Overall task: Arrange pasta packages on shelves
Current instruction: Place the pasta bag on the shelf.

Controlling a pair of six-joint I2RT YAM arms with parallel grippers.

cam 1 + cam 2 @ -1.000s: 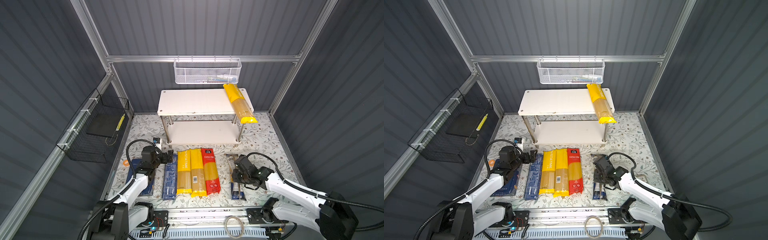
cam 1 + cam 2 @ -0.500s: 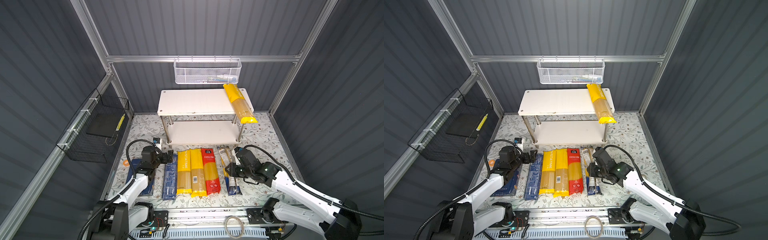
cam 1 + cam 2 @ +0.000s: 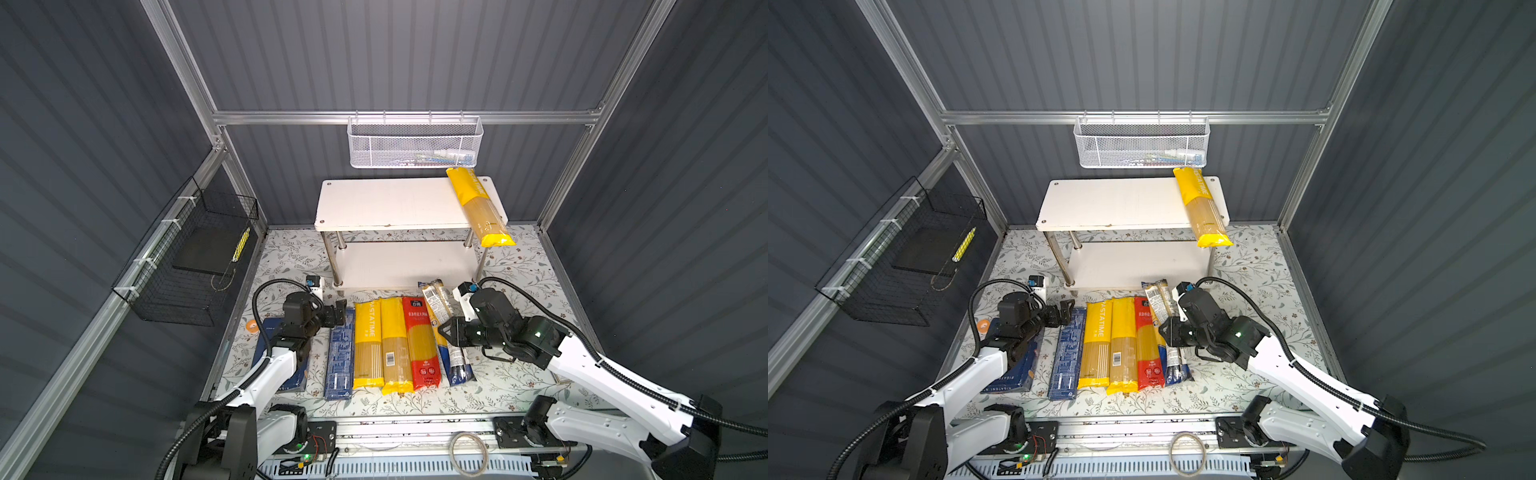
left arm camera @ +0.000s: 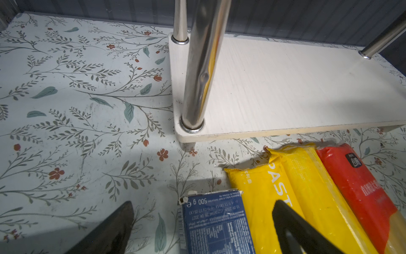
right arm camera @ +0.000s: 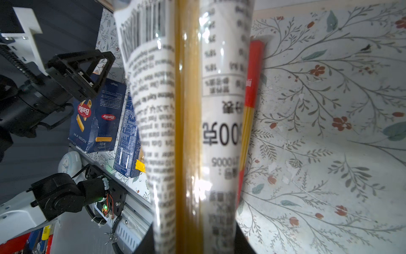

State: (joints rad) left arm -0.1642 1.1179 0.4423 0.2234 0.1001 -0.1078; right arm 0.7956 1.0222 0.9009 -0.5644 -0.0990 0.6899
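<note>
The left gripper (image 3: 337, 312) is being held with fingers (image 4: 114, 226) spread above the narrow blue box (image 3: 338, 357), while the clear pack (image 3: 434, 297), just beside the red pack (image 3: 422, 345) before the shelves (image 3: 395, 203), is being pinched by the right gripper (image 3: 444, 332).

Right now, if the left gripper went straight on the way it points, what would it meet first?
Probably the end of the narrow blue box, seen between the open jaws of the left gripper. If it passes above that, the chrome leg of the shelves comes next; depth is unclear.
</note>
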